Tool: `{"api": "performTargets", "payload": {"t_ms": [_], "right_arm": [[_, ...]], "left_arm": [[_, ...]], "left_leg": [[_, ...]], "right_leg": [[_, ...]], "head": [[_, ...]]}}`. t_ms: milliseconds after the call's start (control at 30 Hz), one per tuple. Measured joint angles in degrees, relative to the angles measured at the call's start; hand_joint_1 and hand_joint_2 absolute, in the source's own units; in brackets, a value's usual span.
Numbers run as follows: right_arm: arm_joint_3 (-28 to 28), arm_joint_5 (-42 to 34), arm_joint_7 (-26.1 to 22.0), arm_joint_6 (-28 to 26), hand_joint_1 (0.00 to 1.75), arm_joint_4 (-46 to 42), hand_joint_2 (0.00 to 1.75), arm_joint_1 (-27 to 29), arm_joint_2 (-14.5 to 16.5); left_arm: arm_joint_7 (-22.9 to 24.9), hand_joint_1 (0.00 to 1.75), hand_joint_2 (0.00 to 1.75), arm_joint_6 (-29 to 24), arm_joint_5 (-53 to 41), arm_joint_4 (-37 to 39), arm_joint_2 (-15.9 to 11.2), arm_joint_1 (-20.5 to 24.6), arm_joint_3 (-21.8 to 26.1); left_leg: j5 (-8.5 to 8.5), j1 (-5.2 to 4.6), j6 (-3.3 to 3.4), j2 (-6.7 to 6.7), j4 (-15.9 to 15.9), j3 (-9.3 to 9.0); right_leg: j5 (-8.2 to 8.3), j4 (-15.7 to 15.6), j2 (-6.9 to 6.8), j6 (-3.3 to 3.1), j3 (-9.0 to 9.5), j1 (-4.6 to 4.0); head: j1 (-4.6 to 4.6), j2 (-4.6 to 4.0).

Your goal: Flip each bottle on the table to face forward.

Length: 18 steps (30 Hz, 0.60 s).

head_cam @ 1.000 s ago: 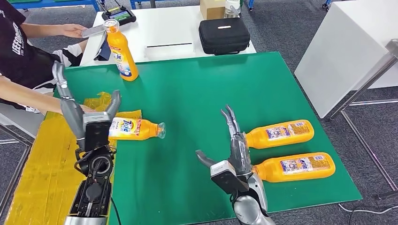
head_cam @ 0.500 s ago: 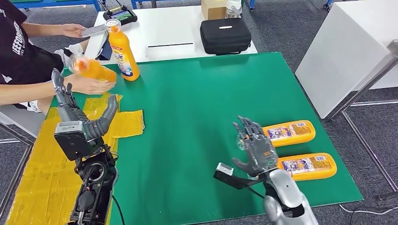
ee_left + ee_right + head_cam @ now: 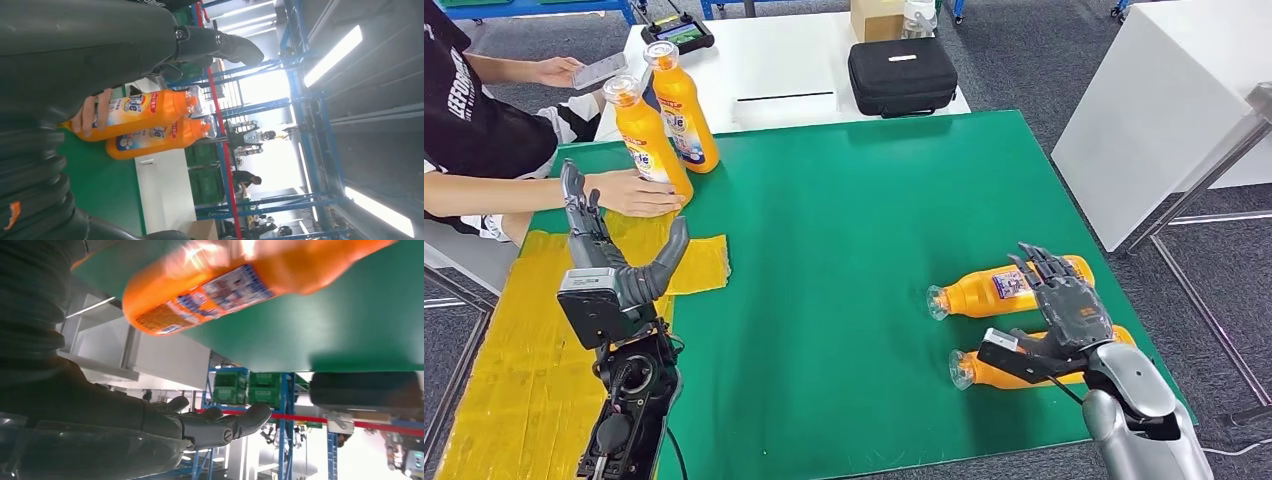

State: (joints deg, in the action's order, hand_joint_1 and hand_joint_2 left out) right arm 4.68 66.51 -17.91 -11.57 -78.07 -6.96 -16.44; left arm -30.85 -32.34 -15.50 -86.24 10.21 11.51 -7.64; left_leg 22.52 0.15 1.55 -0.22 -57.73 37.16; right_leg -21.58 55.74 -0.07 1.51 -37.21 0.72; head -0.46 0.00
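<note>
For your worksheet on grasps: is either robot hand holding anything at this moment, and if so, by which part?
Neither holds anything. The left hand is raised, fingers spread; the right hand hovers open over the lying bottles.

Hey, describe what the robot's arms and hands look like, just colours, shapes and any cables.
The left hand has grey fingers on a boxy dark-grey palm; its forearm is open black framework with round parts and a thin black cable. The right hand has darker grey fingers, a flat black wrist block, and a smooth, rounded silver forearm.

- Orange bottles (image 3: 1009, 288) with blue-and-white labels lie beside the grey right robot hand (image 3: 1064, 305).
- Green table (image 3: 844, 220); yellow sheet (image 3: 514, 350) under the left robot hand (image 3: 609, 262).
</note>
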Motion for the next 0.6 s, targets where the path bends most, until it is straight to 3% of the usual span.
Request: {"api": "performTargets", "payload": {"t_ms": [600], "right_arm": [[-1.76,2.36,-0.13,-0.56,0.0,12.62,1.75,-6.84,-1.83]], "left_arm": [[-1.32,0.0,1.75,-0.07,1.15,4.61,-0.22,-0.05,-0.38]], "left_leg": [[-0.03,-0.01,0.03,0.0,0.0,0.0]], "right_leg": [[0.0,0.0,-0.01,0.01,0.01,0.0]], "head": [[0.01,0.0]]}}
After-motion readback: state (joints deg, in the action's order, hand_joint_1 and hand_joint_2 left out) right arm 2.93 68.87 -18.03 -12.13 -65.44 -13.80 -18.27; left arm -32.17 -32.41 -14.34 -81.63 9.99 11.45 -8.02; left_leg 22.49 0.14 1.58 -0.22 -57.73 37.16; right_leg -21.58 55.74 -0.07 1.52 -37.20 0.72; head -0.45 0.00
